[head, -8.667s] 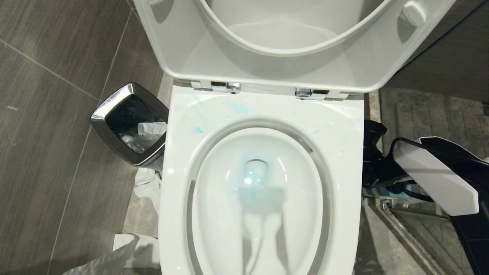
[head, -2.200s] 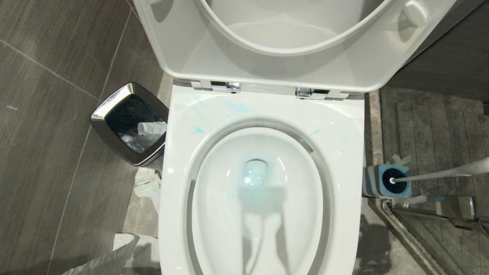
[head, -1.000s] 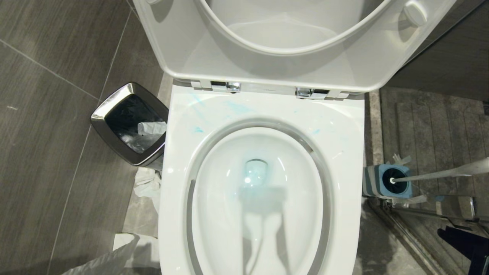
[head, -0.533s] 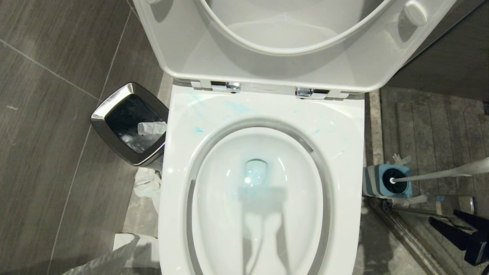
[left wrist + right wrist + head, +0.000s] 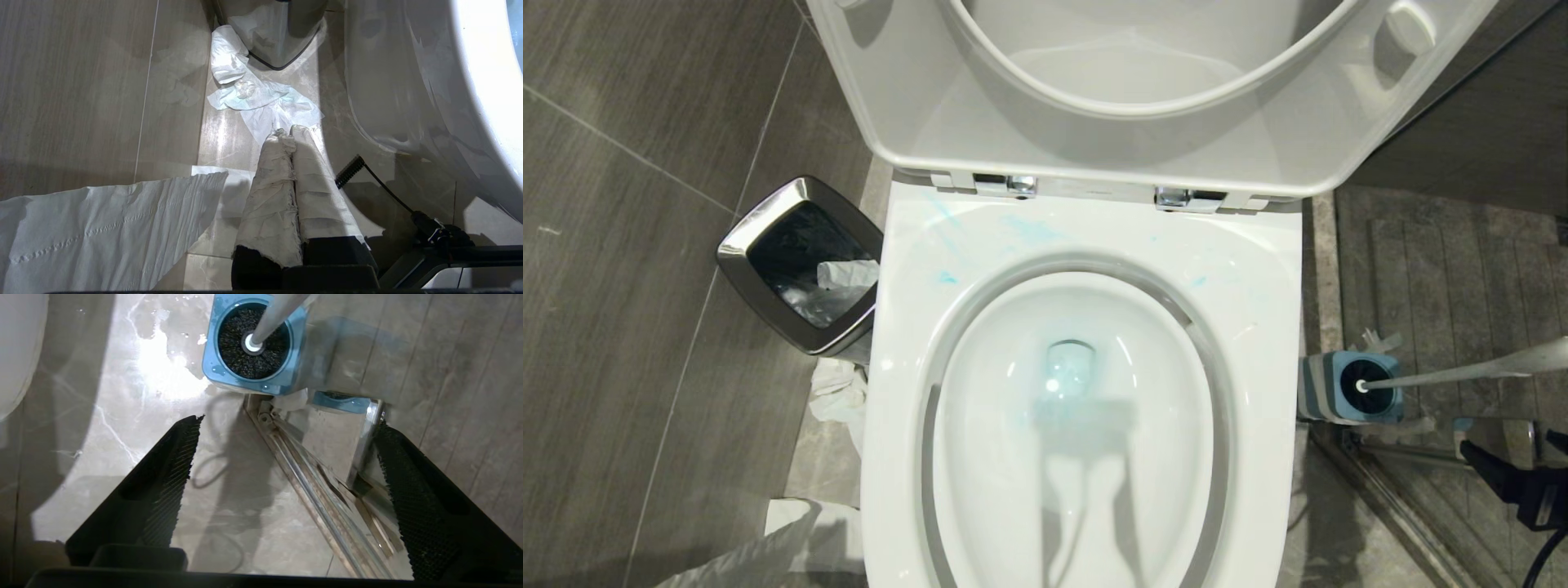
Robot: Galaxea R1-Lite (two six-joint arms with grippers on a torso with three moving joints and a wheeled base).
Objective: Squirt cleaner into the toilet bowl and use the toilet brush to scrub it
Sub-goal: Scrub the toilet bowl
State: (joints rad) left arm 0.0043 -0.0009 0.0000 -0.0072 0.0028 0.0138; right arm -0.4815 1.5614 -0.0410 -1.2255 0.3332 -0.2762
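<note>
The toilet bowl (image 5: 1078, 425) fills the middle of the head view, its seat and lid (image 5: 1143, 90) raised at the far side above two chrome hinges (image 5: 1006, 185). Turquoise streaks and spots mark the far part of the broad white rim, and the water at the drain (image 5: 1068, 369) has a faint blue tint.

The toilet brush (image 5: 1462, 371) stands in its holder (image 5: 1347, 389) on the floor just right of the bowl. Its slim white handle leans away to the right, and the wrist view shows its dark bristle head (image 5: 253, 345) seated in the blue, squarish holder. A little water lies on the floor beside the holder.

The right gripper (image 5: 286, 473) hangs low on the near right, above the floor and a metal door rail (image 5: 310, 473), with the holder just beyond its tips. Its two black ribbed fingers (image 5: 171, 477) are spread wide apart and nothing lies between them. In the head view only its dark tip (image 5: 1515, 482) shows at the right edge.

The left gripper (image 5: 288, 132) is down at the near left of the toilet, its fingers wrapped in white paper and pressed together. Crumpled tissue (image 5: 253, 96) lies on the floor ahead of it, beside the steel-rimmed waste bin (image 5: 796, 261), and a sheet of white paper (image 5: 102, 228) spreads nearby.

No brand, label or writing can be read on anything here, and the cleaner bottle is not in any view.
</note>
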